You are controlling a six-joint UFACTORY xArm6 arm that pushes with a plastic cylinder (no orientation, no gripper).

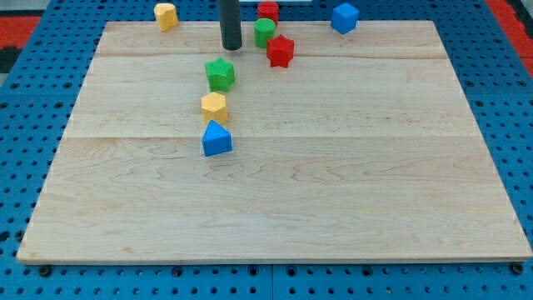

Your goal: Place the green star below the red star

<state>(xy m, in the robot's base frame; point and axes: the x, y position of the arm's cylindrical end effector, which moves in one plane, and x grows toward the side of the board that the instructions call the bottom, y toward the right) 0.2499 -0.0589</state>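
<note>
Camera view: my tip (231, 47) rests on the bench (333, 167) near the view's top, above the green star (221, 74) and left of the green cylinder (264, 32). The rod carries no fingers. The green star lies down-left of the red star (281, 52), apart from it, with the yellow hexagon (214, 107) below.

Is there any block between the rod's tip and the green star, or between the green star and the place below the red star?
Nothing visible blocks either path. My tip is just above the green star, with bare board between. The spot below the red star is free; the green cylinder sits above it.
</note>
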